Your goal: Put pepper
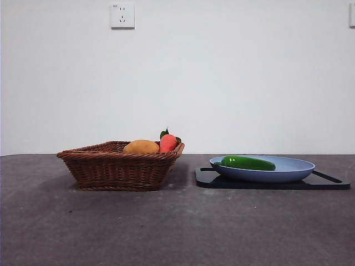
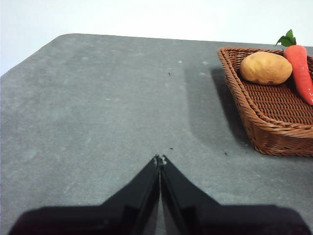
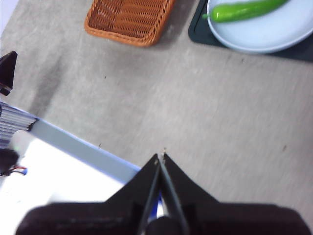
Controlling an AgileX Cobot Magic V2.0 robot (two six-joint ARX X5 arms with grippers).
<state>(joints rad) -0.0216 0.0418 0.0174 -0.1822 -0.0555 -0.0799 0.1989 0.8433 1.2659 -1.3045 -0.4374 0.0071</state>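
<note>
Wide grey counter [image 1: 177, 221], bare across the whole near half, with its rounded far corner showing in the left wrist view. Wicker basket [image 1: 119, 166] left of centre, holding a yellow-orange fruit [image 1: 141, 147] and a carrot [image 1: 167, 142] against its far right rim. Just right of it, apart by a narrow gap, a black board [image 1: 333, 183] carrying a blue plate [image 1: 294, 166]. On the plate's left part, lengthwise, the pepper [image 1: 248, 163]. Left gripper [image 2: 160, 159] pressed together at the tips, above bare counter, basket off to one side. Right gripper [image 3: 161, 156] likewise closed on nothing, over open counter near its edge, well apart from the pepper [image 3: 242, 11].
</note>
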